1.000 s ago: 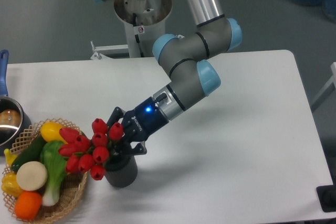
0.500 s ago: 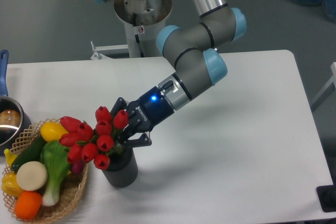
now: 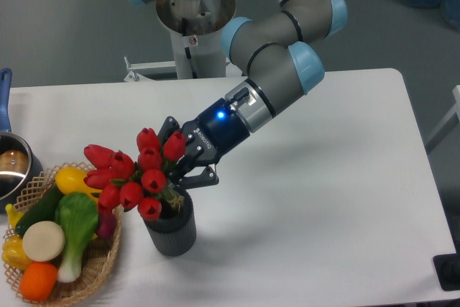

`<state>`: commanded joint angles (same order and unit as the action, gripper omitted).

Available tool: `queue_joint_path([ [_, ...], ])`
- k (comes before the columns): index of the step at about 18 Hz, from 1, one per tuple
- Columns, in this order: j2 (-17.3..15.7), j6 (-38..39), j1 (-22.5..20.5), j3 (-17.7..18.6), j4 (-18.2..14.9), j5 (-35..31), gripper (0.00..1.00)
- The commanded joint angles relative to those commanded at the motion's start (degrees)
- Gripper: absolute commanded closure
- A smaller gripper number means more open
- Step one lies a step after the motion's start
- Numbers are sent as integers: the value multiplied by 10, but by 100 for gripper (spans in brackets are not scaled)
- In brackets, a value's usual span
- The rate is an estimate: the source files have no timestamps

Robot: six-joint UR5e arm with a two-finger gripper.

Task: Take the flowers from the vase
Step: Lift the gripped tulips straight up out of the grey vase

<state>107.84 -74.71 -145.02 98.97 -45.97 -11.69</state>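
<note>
**Partly lifted: flowers gripped above vase**

Currently, the flowers are held by the tool, its fingers clenched on the stems just below the buds. The bunch is raised, but the stem ends are judged to sit within the vase on the table. Full withdrawal remains. Lettering on the tool is noted and reads ROBOTIQ.

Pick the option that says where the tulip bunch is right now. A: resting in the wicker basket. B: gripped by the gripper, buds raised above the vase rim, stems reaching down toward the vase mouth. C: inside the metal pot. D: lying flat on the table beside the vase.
B: the gripper is closed around the flowers just above the rim of the vase, with the stems reaching down to its mouth.
</note>
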Motion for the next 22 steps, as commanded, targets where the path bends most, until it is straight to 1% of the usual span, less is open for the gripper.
queue_joint_path([
  [4,-1,0,2,-9,0,39,69],
  [11,-11,17,-1,-14,0,40,69],
  [13,-16,38,-2,-21,-1,40,69],
  [16,-25,94,-5,-40,-1,40,69],
  [19,-36,102,-5,-42,-1,40,69],
  [22,-37,112,-7,-45,-1,39,69],
])
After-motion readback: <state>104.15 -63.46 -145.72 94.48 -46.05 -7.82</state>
